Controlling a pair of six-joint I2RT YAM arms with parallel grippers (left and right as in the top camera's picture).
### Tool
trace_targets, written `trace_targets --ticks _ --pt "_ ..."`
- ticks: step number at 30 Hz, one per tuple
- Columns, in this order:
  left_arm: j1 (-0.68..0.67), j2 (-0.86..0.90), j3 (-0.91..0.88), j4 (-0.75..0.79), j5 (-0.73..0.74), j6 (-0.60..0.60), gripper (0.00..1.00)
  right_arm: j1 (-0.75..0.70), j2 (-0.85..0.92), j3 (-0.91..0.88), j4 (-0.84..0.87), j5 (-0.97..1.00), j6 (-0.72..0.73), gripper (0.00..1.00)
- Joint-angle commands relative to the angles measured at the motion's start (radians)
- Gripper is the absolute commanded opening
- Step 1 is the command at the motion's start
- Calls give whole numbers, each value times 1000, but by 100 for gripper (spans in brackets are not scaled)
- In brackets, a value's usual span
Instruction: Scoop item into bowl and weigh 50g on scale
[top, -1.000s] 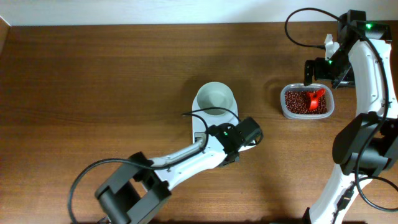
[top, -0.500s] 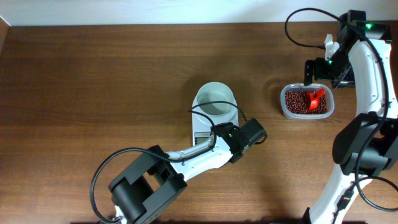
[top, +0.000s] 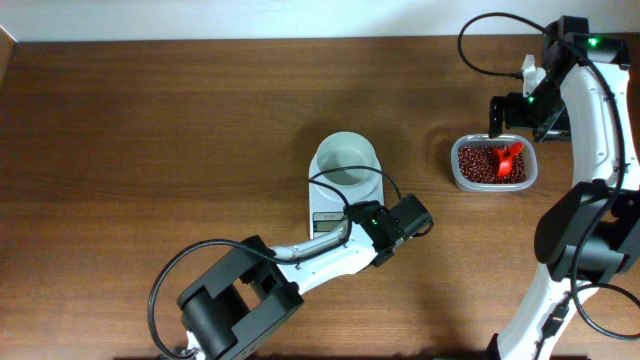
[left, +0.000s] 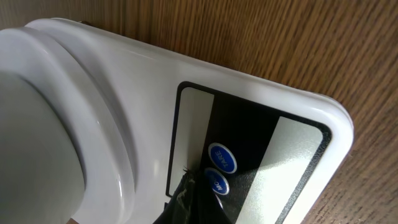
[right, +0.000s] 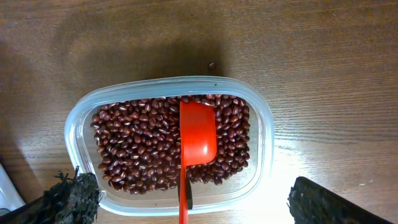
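Observation:
The white bowl (top: 347, 160) stands empty on the white scale (top: 322, 212) at the table's middle. My left gripper (top: 375, 225) is over the scale's front panel. In the left wrist view its dark fingertips (left: 189, 202) are together and rest beside two blue buttons (left: 217, 169) on the scale (left: 261, 99), with the bowl (left: 31, 124) blurred at the left. The red-brown beans (top: 478, 165) fill a clear tub (right: 264, 134). A red scoop (right: 198, 140) lies on the beans (right: 134, 146). My right gripper (right: 199, 211) is open and empty above the tub's near edge.
The clear tub (top: 495, 186) sits at the right, under the right arm (top: 590, 110). The left arm's cable (top: 330, 185) loops over the scale. A single bean (right: 212, 65) lies on the wood behind the tub.
My left gripper has shifted slightly toward the back over the scale's panel. The right arm, tub and scoop have not moved.

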Motion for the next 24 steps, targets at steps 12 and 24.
trace_targets --ticks 12,24 --pt "32 93 -37 -29 36 16 0 -8 5 19 1 6 3 99" --pt "6 95 -38 -70 146 54 0 -8 5 19 0 6 3 99"
